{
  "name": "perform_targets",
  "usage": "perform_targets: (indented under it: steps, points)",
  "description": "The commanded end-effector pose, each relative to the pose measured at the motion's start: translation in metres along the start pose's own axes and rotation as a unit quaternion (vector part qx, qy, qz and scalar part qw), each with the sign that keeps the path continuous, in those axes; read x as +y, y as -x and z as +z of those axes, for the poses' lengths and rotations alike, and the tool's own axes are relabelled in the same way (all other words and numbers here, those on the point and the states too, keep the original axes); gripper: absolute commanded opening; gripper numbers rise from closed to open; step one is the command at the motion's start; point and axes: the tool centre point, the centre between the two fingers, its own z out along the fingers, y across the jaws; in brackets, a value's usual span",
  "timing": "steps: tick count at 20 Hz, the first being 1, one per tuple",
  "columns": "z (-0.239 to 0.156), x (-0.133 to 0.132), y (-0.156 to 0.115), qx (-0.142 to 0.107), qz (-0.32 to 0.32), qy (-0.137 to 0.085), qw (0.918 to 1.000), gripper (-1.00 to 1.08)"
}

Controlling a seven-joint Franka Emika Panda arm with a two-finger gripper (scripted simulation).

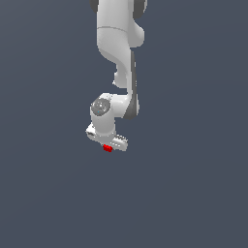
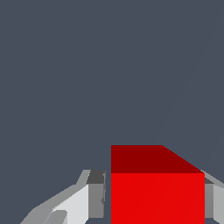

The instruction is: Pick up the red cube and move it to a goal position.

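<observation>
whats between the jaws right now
The red cube sits between the jaws of the gripper, seen best in the wrist view; a narrow gap shows beside one finger.

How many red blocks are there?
1. The cube sits between the claw's fingers, under the white arm. The arm might hide more.

The arm (image 1: 118, 53) reached down from the top centre of the exterior view, ending at the claw (image 1: 109, 145) just below the frame's middle. The cube (image 1: 107, 148) sat at the claw's underside. In the wrist view the cube (image 2: 157, 192) lay between the two fingers (image 2: 85, 199), closer to one.
</observation>
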Motion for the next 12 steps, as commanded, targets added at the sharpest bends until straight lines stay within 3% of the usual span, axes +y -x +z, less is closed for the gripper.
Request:
perform_targets:
  steps: [1, 12]
  points:
    - [0.0005, 0.0, -0.0003, 0.0, 0.001, 0.0, 1.0, -1.0]
    - [-0.0008, -0.0008, 0.0003, 0.0, 0.0, 0.0, 1.0, -1.0]
